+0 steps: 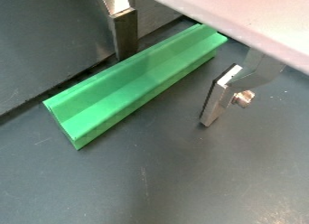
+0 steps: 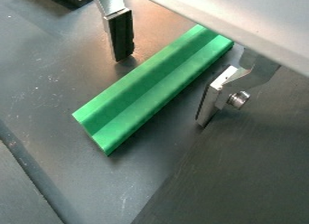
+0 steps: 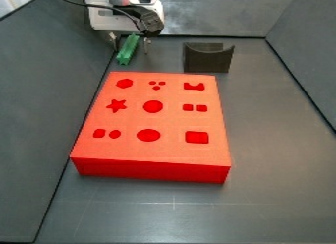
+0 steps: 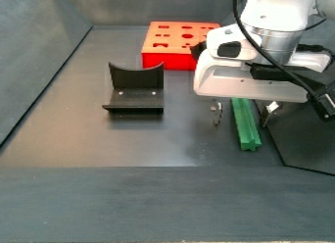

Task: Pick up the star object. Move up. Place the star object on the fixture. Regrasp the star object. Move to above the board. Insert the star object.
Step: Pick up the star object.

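Observation:
The star object (image 1: 133,86) is a long green peg lying flat on the dark floor. It also shows in the other wrist view (image 2: 151,88) and in both side views (image 3: 128,48) (image 4: 246,124). My gripper (image 1: 167,79) is open and low over the peg, with one finger on each side and a gap to each; the fingers (image 2: 119,36) do not touch it. The gripper also shows in a side view (image 4: 244,112). The red board (image 3: 153,125) with shaped holes lies apart from the peg. The dark fixture (image 4: 132,88) with its U-shaped notch stands empty.
Dark walls enclose the floor on all sides (image 3: 237,12). In a side view the fixture (image 3: 206,57) stands near the back wall beside the board's far corner. The peg lies close to a wall (image 1: 49,29).

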Robot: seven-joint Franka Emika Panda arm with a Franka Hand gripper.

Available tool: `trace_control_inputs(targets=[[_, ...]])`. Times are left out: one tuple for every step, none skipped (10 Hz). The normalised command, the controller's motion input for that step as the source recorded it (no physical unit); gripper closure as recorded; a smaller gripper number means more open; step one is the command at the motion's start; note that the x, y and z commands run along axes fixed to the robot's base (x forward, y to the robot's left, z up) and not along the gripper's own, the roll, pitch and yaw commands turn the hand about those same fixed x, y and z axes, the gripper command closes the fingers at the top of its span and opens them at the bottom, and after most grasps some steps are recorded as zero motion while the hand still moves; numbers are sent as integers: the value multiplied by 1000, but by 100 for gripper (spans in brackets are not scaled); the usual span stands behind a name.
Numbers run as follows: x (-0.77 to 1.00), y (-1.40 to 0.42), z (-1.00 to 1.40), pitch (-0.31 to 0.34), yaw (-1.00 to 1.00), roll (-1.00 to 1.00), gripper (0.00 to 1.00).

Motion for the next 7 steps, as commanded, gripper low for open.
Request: trace_control_inputs(targets=[[-49, 0, 0, 34, -11, 0, 100], [0, 11, 0, 0, 0, 0, 100], [0, 0, 0, 0, 0, 0, 100], [0, 0, 0, 0, 0, 0, 100], [0, 0, 0, 0, 0, 0, 100], [0, 0, 0, 0, 0, 0, 100], [0, 0, 0, 0, 0, 0, 100]])
